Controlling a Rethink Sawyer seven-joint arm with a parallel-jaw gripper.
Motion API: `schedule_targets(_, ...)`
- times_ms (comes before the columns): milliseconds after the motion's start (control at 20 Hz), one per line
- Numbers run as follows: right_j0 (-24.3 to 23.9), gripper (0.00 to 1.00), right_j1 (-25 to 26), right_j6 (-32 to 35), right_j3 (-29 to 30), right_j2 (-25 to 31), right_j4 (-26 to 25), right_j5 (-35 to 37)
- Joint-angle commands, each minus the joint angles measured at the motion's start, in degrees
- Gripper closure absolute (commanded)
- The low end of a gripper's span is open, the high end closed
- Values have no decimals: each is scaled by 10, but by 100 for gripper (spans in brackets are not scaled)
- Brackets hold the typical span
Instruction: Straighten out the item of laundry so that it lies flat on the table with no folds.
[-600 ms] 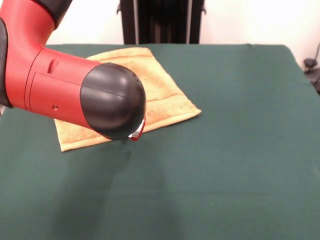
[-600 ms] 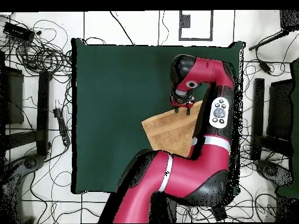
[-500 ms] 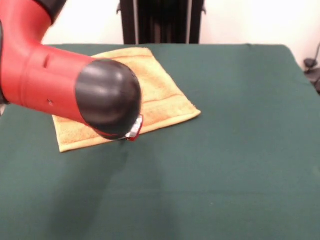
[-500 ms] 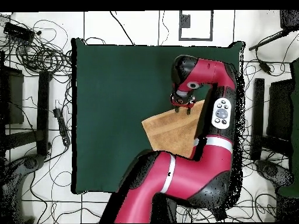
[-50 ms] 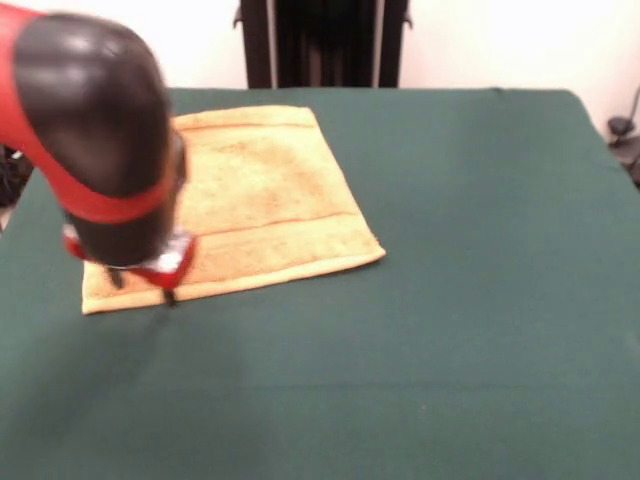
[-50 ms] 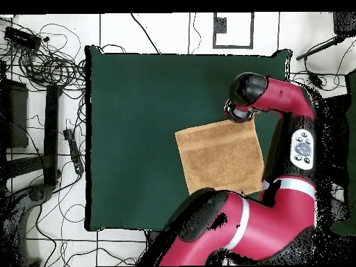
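One yellow-orange towel (image 5: 255,205) lies spread flat on the green surface (image 5: 470,300), toward the side nearest the robot's base in the overhead view. One red and black arm (image 6: 292,139) hangs over the towel's corner, its end effector (image 5: 140,287) at the hem; it is spread open.

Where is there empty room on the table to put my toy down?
The green table is bare in front of the towel and beside it, out to the edge. It is crowded at the towel's front corner, where the robot's hand hangs.
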Motion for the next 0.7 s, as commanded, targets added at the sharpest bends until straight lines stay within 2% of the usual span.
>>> schedule_targets(50,2,0,-42,-159,106,85,0,-53)
schedule_targets(450,-3,0,-44,-154,118,93,-5,-75)
schedule_targets(700,-21,0,-35,-200,115,117,-15,-121)
